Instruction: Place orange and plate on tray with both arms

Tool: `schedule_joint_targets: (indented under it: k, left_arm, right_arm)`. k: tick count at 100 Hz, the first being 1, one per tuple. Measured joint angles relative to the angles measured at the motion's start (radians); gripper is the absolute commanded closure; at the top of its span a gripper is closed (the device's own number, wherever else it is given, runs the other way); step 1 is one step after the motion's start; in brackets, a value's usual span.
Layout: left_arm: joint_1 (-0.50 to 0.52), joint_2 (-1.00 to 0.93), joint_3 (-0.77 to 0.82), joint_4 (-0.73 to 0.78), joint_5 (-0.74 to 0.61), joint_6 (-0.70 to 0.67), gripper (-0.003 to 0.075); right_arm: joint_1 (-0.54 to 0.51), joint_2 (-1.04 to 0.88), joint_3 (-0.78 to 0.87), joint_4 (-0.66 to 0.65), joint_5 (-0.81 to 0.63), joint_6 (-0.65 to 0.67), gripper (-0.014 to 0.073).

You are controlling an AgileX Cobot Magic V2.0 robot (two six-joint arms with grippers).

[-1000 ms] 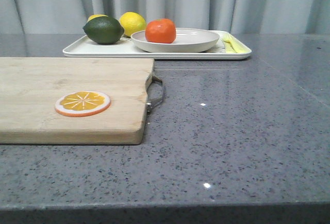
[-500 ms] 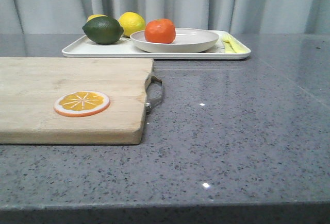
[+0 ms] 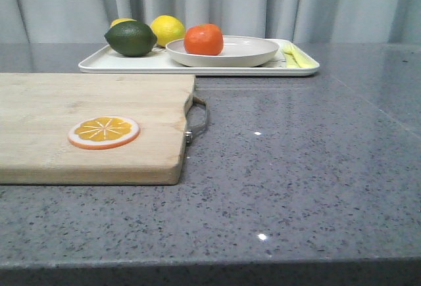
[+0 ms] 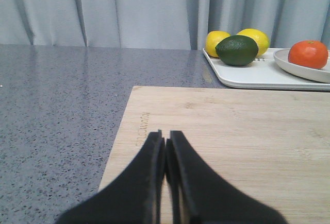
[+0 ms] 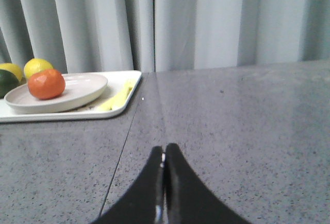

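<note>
A faint mark, possibly a burned-in brand line, runs along the left edge of the wooden cutting board [image 4: 227, 141] in the left wrist view, but its letters are too blurred to read. A small dark print on the white tray [image 4: 258, 77], just below the lime [image 4: 236, 50], is likewise illegible. No other text, label, number or sign can be read in any view.

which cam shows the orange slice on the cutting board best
The front view: the orange slice lies whole and unobstructed on the cutting board. The left wrist view shows bare board but no slice; the right wrist view shows neither.
</note>
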Motion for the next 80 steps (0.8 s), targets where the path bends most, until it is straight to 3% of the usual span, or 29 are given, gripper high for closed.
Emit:
schedule_joint_targets:
  k: [24, 80]
  left_arm:
    - [0.000, 0.000, 0.000, 0.000, 0.000, 0.000, 0.0739]
    - [0.000, 0.000, 0.000, 0.000, 0.002, 0.000, 0.0739]
  right_arm:
    - [-0.026, -0.060, 0.008, -0.084, 0.053, 0.000, 0.0660]
    - [-0.028, -0.062, 0.009, -0.091, 0.096, 0.000, 0.0660]
